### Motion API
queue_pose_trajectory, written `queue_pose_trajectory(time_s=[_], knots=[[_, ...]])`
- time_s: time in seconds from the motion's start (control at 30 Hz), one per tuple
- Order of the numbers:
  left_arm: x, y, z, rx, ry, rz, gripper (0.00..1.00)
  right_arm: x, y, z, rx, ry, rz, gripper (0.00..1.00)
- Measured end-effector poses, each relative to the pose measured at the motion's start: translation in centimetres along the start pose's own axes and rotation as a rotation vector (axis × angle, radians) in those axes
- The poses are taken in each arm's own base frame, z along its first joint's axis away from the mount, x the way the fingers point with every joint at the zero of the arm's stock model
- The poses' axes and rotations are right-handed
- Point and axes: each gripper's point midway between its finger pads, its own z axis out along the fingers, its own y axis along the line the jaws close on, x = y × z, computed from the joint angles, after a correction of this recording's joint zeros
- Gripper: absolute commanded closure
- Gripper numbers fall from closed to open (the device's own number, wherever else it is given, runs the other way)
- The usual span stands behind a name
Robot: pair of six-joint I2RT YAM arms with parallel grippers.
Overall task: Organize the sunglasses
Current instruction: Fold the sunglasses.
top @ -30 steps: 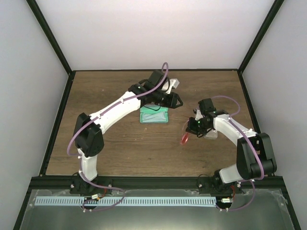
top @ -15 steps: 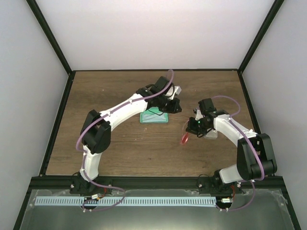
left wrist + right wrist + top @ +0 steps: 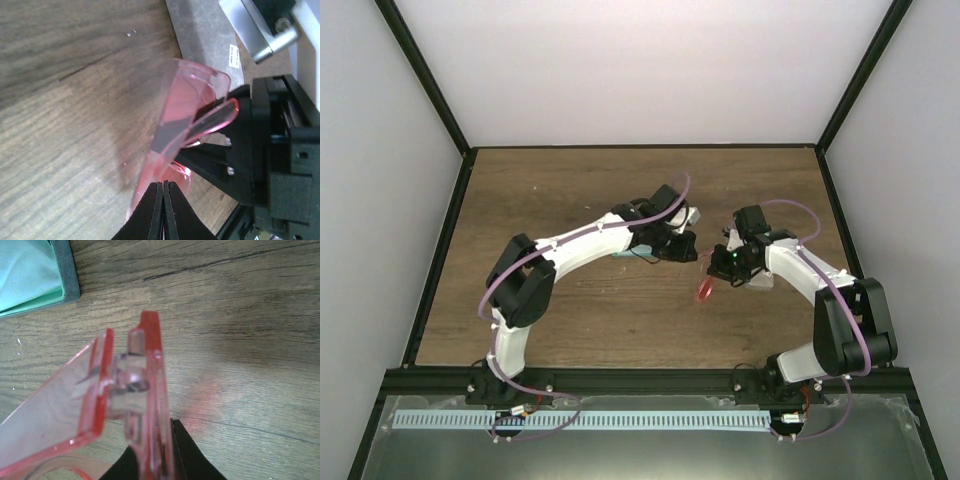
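A translucent red pair of sunglasses (image 3: pixel 703 291) hangs just above the table, right of centre. My right gripper (image 3: pixel 722 268) is shut on it; in the right wrist view the frame (image 3: pixel 150 365) stands upright between the black fingers (image 3: pixel 187 455). My left gripper (image 3: pixel 688 256) is shut, its tips pressed together with nothing between them, right beside the right gripper. Seen from the left wrist, the same sunglasses (image 3: pixel 185 115) hang just past the closed tips of the left gripper (image 3: pixel 163 183). No other pair shows.
An open case with teal lining (image 3: pixel 30 275) lies to the left of the sunglasses, almost wholly under my left arm in the top view. A grey case (image 3: pixel 761 280) lies beneath the right arm.
My left arm swung from over the green-lined case toward the right gripper, and its jaws closed. The right gripper has held the sunglasses still.
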Motion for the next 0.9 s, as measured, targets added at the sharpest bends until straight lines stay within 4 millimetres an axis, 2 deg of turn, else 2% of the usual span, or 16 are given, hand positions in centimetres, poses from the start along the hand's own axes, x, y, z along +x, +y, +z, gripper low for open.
queue_pose_trajectory(time_s=[0.3,0.53,0.7,0.8,0.9], knots=[[2.4,-1.3,1.0,0.014,0.031,0.008,0.96,0.1,0.1,0.0,-0.009,0.006,0.000,0.93],[2.7,-2.3,1.4,0.031,0.027,0.017,0.96,0.1,0.2,0.0,-0.012,0.007,-0.007,0.93],[2.5,-2.2,1.3,0.015,0.014,0.022,0.94,0.3,0.9,0.1,-0.054,0.018,-0.010,0.96],[1.7,-2.2,0.2,-0.012,-0.034,0.036,0.88,0.5,1.7,0.6,-0.118,0.025,-0.008,0.96],[0.6,-3.1,-2.5,-0.033,-0.111,0.062,0.85,1.3,1.6,1.8,-0.152,0.066,0.012,0.96]])
